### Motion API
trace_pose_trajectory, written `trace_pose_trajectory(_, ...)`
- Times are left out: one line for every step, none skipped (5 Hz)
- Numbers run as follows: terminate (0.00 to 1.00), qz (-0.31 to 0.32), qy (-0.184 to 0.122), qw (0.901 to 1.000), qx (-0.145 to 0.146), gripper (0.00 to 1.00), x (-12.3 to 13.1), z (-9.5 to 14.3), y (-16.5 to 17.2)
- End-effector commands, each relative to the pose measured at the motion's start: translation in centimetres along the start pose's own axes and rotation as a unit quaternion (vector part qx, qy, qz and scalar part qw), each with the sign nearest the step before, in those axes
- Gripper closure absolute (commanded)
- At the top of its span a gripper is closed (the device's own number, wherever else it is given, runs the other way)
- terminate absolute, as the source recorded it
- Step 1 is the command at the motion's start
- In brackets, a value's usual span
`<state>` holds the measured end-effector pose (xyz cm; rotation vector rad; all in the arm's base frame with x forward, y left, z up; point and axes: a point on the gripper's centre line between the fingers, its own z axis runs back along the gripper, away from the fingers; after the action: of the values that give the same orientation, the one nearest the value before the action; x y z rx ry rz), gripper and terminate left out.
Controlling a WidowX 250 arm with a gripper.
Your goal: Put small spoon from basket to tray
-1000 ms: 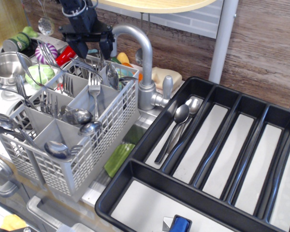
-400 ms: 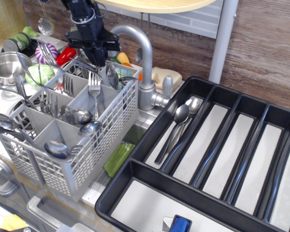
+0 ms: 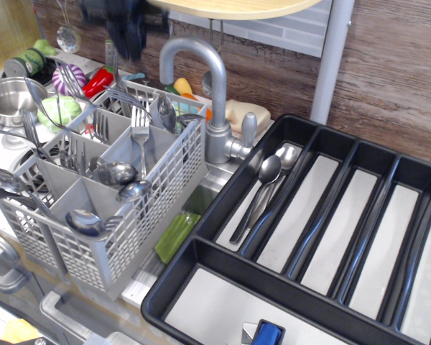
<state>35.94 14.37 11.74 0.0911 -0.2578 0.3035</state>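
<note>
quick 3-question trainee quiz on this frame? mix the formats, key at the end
1. True or false: the large black plastic cutlery tray holds no cutlery.
2. Where is the blurred dark gripper?
A. above the back of the light grey lattice cutlery basket
B. over the tray
C. down inside a front compartment
3. Fill in: the two steel spoons in the tray lie in its ____most long compartment, as the camera sees it.

Key
1. False: two spoons lie there.
2. A
3. left
</note>
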Motion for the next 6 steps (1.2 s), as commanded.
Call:
trace_pose_trajectory(0.00, 0.012, -0.025, 0.9996, 0.006, 1.00, 0.0, 7.5, -2.1)
trace_pose_trajectory(0.00, 0.017, -0.023, 0.9996, 0.008, 1.00, 0.8, 9.4, -4.8)
trace_pose_trajectory(0.00, 0.035, -0.012, 0.9992, -0.016, 1.00, 1.2, 10.1, -7.5)
trace_pose_trajectory(0.00, 0.042, -0.005, 0.9991, -0.004, 1.00, 1.9, 11.2, -11.0)
trace_pose_trajectory(0.00, 0.073, 0.002, 0.9970, -0.027, 1.00, 1.6, 10.4, -13.0)
trace_pose_trajectory(0.00, 0.118, 0.008, 0.9902, -0.074, 1.00, 0.1, 9.1, -13.9)
